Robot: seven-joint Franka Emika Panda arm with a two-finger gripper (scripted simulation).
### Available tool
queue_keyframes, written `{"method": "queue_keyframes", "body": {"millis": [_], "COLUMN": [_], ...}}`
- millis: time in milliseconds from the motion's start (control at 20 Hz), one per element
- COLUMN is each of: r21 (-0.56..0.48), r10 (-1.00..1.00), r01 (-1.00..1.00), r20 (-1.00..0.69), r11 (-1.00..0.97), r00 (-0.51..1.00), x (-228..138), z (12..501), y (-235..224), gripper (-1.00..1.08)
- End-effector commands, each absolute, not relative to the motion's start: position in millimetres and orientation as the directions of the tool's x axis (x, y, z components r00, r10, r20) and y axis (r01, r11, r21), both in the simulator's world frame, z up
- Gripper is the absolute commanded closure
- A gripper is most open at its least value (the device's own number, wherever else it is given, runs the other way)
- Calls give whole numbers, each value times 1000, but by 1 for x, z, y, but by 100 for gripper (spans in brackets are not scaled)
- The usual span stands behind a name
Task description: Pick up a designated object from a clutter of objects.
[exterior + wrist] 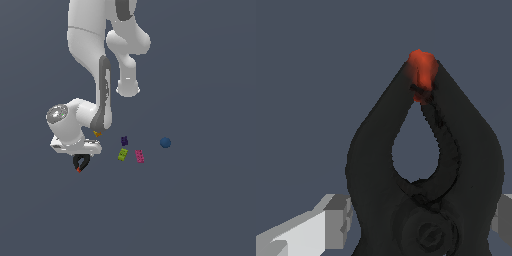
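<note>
Gripping black clamp point(81, 163) between tool point(80, 156) fingers, apparently closed on it; red tip point(422, 67) pointing downward; bricks point(123, 154) well apart.

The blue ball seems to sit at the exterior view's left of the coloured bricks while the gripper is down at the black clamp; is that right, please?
Not quite. The blue ball lies to the exterior view's right of the coloured bricks, apart from them, as the exterior view shows. The rest holds: the gripper is down at the black clamp, whose handles sit between the fingers in the wrist view.
</note>
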State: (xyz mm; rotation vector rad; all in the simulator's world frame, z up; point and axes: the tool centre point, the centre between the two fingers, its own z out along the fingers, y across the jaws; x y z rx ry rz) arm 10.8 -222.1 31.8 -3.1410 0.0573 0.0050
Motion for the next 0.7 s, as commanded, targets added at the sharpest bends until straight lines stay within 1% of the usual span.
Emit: {"method": "queue_keyframes", "body": {"millis": [0,250,650], "r21": [1,1,2], "r10": [-35,-35,-35], "r01": [-35,-35,-35], "r20": [0,0,-1], "r11": [-999,-999,-999], "r00": [999,999,999], "x": [13,18,29], "z": [42,72,138], "y": [-211,-176,-97], "gripper": [108,108,108]}}
